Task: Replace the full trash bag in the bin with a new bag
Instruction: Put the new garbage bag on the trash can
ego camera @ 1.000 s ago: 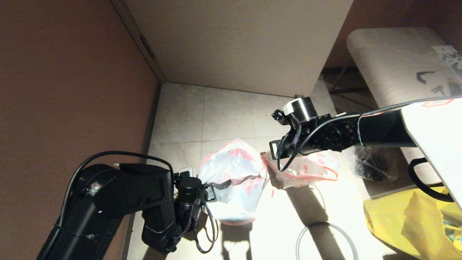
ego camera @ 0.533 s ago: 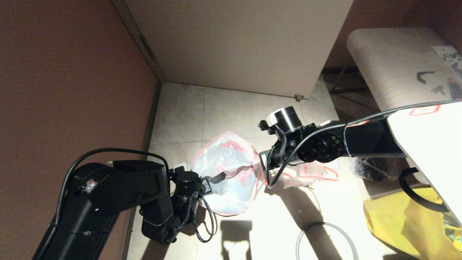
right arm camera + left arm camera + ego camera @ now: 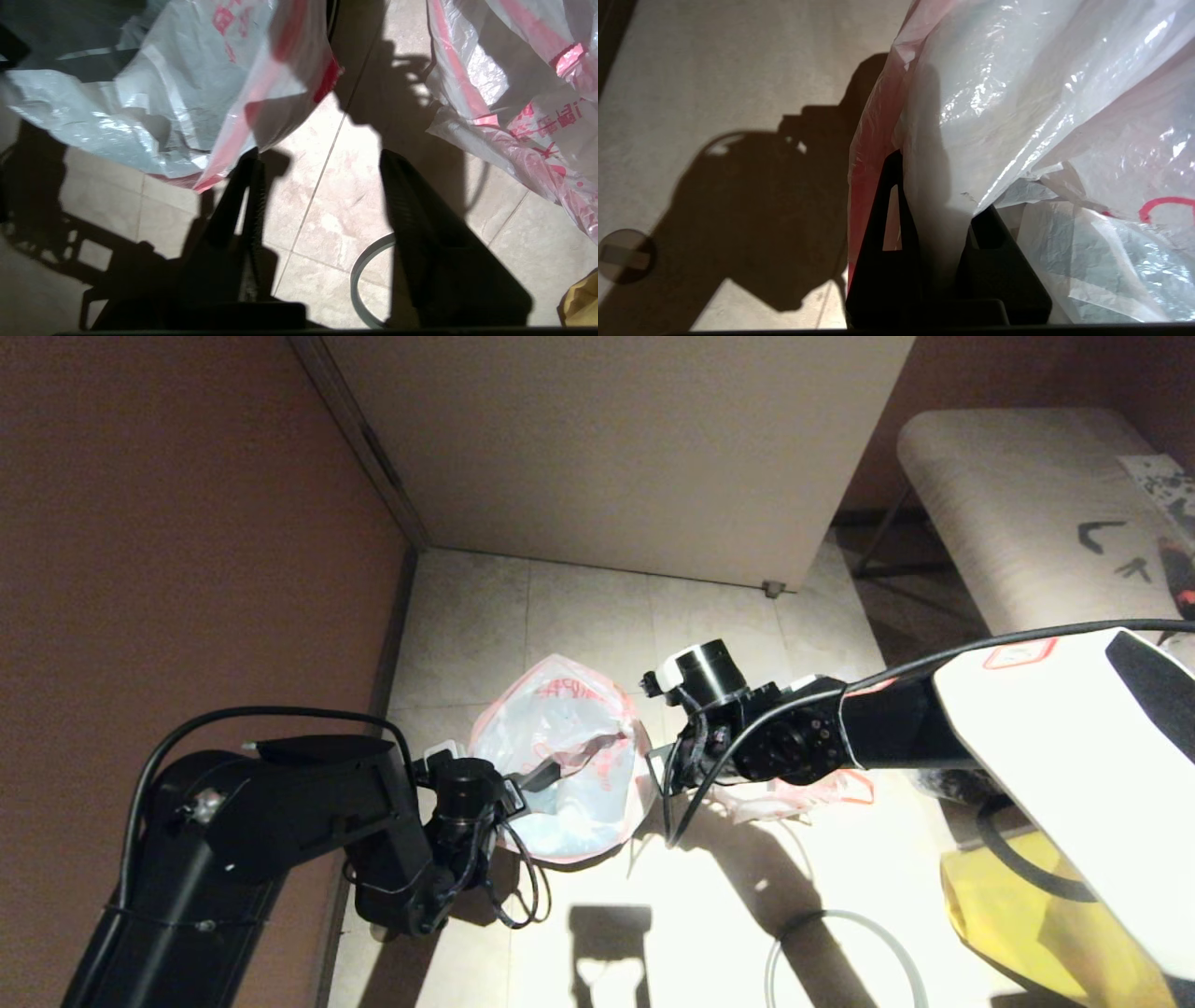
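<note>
The full trash bag [image 3: 569, 747], translucent white with red-orange edging, hangs bulging just above the tiled floor, with crumpled clear rubbish showing through. My left gripper [image 3: 551, 773] is shut on the plastic at the bag's mouth; the sheet [image 3: 1017, 93] runs between the two fingers of the left gripper [image 3: 941, 186]. My right gripper [image 3: 667, 779] stands open, right beside this bag. Between its spread fingers [image 3: 320, 154] only floor shows, and one fingertip nears the bag's red edge [image 3: 163, 84]. The limp new bag [image 3: 803, 795] lies on the floor under my right arm [image 3: 514, 93]. The bin is hidden.
The loose grey rim ring [image 3: 826, 915] lies on the tiles near me [image 3: 362, 261]. A big yellow bag [image 3: 1018, 915] sits at the near right. A brown wall [image 3: 187, 523] closes the left, a pale cabinet [image 3: 616, 448] the back, a bench [image 3: 1008, 495] the far right.
My left gripper has moved the full bag left and away from me. My right arm has swung left, bringing its open gripper beside the bag.
</note>
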